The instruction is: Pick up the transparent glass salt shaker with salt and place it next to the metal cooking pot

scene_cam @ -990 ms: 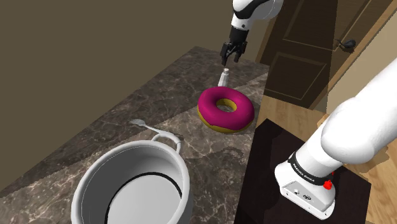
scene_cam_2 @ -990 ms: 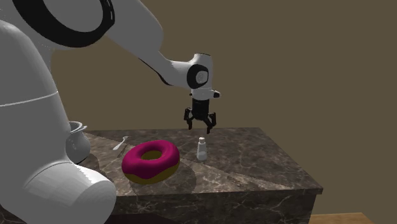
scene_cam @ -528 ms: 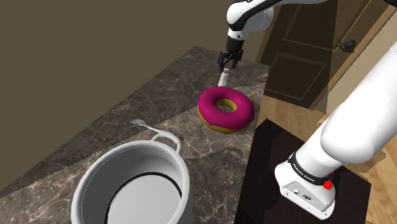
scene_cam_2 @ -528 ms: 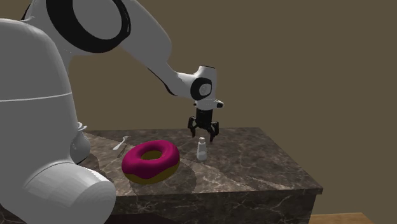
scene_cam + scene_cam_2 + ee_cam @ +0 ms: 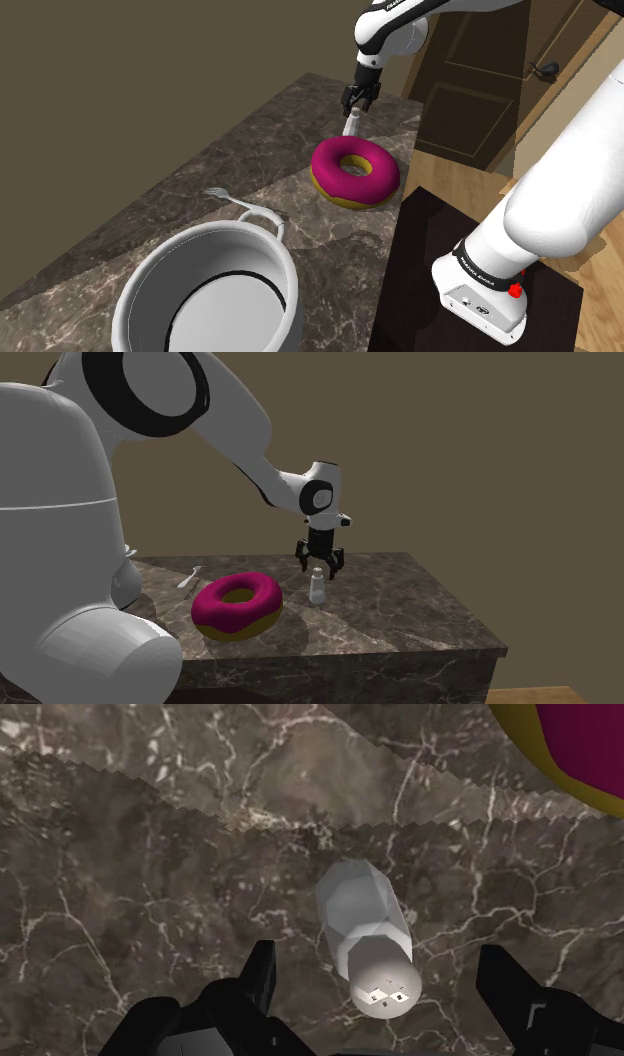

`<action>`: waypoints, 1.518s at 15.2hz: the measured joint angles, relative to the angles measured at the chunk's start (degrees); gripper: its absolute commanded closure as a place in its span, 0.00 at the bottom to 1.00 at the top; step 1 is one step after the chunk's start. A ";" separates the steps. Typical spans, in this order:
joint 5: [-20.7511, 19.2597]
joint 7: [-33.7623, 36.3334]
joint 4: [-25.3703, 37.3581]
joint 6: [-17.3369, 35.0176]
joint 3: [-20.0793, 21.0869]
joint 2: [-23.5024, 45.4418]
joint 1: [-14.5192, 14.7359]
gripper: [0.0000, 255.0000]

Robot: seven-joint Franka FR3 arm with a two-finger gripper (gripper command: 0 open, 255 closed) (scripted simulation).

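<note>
The wrist view is showing the salt shaker (image 5: 367,939) standing on the marble worktop (image 5: 130,854), its holed cap sitting between the tool's (image 5: 380,969) wide-apart fingers (image 5: 262,972), touching neither. The shoulder view is looking down into the pot (image 5: 200,232), showing its pale bottom. The tool is hanging right over the salt shaker, beyond the pink donut (image 5: 380,180) from the pot.

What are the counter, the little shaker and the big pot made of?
Counter: dark brown stone, likely marble, going by its pale veins. Shaker: plain pale grey and faceted, not see-through; material unclear. Pot: smooth light grey with no shine; perhaps metal, but the look leaves that open.
</note>
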 measured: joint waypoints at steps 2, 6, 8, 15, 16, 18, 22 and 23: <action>0.00 0.00 0.00 0.00 0.00 0.00 0.00 1.00; 0.00 0.00 0.02 0.00 0.00 -0.01 0.00 1.00; 0.00 0.00 0.03 0.00 0.00 -0.01 0.00 1.00; -0.59 0.58 0.93 -2.17 -0.01 -1.34 0.06 1.00; -0.74 0.67 1.38 -2.91 -0.05 -1.64 0.03 1.00; -1.07 0.99 2.16 -4.38 -0.05 -2.38 0.05 1.00; -1.59 1.44 3.93 -7.30 -0.09 -3.60 0.02 1.00; -1.76 1.64 4.37 -8.15 -0.07 -4.03 0.04 1.00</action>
